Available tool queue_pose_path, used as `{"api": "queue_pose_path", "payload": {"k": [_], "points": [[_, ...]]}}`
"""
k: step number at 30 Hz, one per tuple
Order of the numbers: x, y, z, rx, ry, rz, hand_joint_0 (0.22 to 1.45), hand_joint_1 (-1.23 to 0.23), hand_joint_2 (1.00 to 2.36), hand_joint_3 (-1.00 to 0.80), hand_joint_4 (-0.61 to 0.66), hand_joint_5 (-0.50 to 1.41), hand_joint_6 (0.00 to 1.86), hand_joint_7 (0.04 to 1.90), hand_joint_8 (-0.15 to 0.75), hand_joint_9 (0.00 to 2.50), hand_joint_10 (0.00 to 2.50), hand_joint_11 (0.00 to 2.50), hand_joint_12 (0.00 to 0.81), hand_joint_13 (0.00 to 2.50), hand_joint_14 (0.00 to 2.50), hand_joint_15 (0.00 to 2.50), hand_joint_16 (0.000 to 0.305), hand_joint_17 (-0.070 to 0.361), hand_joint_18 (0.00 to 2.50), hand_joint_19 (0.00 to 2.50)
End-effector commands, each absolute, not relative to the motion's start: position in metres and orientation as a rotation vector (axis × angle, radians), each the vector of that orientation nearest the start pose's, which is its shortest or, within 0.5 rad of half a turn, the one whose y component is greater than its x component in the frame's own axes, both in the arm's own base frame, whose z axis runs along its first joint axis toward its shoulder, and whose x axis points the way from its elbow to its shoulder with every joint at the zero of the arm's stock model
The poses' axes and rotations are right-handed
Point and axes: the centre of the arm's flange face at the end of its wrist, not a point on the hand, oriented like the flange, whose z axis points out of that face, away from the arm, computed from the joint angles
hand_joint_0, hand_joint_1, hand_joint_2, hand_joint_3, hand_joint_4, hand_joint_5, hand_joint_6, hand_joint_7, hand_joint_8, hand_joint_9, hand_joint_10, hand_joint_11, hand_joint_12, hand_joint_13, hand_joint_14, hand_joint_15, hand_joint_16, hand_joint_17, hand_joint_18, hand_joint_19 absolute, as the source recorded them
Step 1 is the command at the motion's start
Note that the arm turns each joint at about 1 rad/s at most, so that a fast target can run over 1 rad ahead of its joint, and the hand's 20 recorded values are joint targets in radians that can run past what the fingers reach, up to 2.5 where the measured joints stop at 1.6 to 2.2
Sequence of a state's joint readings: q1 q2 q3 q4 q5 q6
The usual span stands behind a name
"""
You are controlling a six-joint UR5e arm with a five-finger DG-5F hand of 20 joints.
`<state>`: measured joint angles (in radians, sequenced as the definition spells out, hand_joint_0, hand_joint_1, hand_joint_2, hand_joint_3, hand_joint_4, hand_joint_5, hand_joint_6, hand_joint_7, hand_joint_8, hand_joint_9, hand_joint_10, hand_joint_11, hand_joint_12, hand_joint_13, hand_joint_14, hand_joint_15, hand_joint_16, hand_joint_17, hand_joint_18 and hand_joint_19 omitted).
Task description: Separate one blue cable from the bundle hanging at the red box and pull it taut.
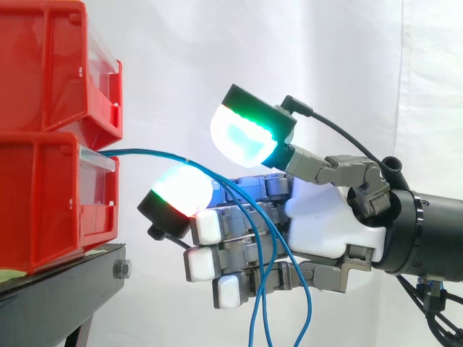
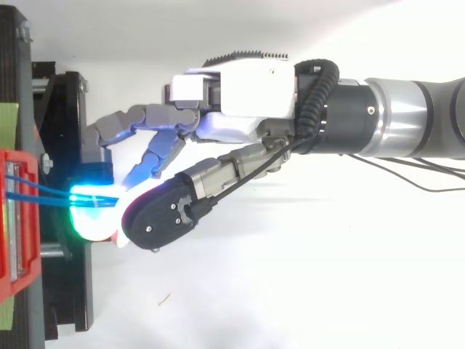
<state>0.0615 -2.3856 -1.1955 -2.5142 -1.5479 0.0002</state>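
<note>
Before a white curtain (image 1: 325,58), thin blue cables (image 1: 145,152) run level from the lower red plastic bin (image 1: 43,210) rightward, then droop across the hand (image 1: 325,224). Its fingers (image 1: 206,225) stand apart, glowing pads (image 1: 246,137) above and below the strands; they seem to brush the lower pad, unclamped.

Black stand (image 1: 65,285) (white curtain (image 1: 181,50) behind)

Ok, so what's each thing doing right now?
Blue cables: coming out of the lower red bin, slack, draped over the fingers.
Hand: open, thumb raised above the cables.
Upper red bin: stacked on the lower one.
Black stand: under both bins.
</note>
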Motion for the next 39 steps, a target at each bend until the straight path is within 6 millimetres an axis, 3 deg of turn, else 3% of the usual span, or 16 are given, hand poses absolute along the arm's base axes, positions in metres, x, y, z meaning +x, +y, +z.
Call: {"api": "queue_pose_path", "payload": {"k": [1,16,22,27,32,39], "points": [[0.7874,-0.0863,0.2077,1.039,1.103,1.308,0.61,-0.52,1.00,-0.45,0.21,-0.08,0.50,1.35,0.332,0.96,0.01,0.53,0.362,0.92,0.02,0.46,0.044,0.099,0.83,0.61],[0.7878,-0.0850,0.2083,1.003,1.124,1.268,0.69,-0.66,1.01,-0.19,0.22,-0.10,0.52,1.32,0.336,0.99,0.01,0.55,0.360,0.95,0.02,0.47,0.045,0.102,0.87,0.60],[0.7873,-0.0863,0.2077,1.013,1.123,1.272,0.65,-0.68,1.01,-0.26,0.21,-0.12,0.57,1.25,0.331,0.97,0.02,0.58,0.359,0.95,0.02,0.49,0.045,0.101,0.87,0.63],[0.7873,-0.0863,0.2077,1.013,1.123,1.272,0.61,-0.46,1.00,-0.47,0.21,-0.11,0.55,1.28,0.330,1.00,0.01,0.58,0.352,0.96,0.02,0.49,0.044,0.100,0.87,0.64],[0.7873,-0.0863,0.2077,1.014,1.123,1.273,0.61,-0.40,1.00,-0.49,0.20,-0.09,0.51,1.34,0.335,1.03,0.01,0.58,0.355,0.98,0.02,0.50,0.045,0.100,0.87,0.66],[0.7872,-0.0879,0.2077,1.021,1.117,1.272,0.61,-0.44,1.00,-0.47,0.20,-0.09,0.50,1.34,0.340,1.04,0.01,0.59,0.362,0.98,0.02,0.49,0.045,0.101,0.88,0.65]]}}
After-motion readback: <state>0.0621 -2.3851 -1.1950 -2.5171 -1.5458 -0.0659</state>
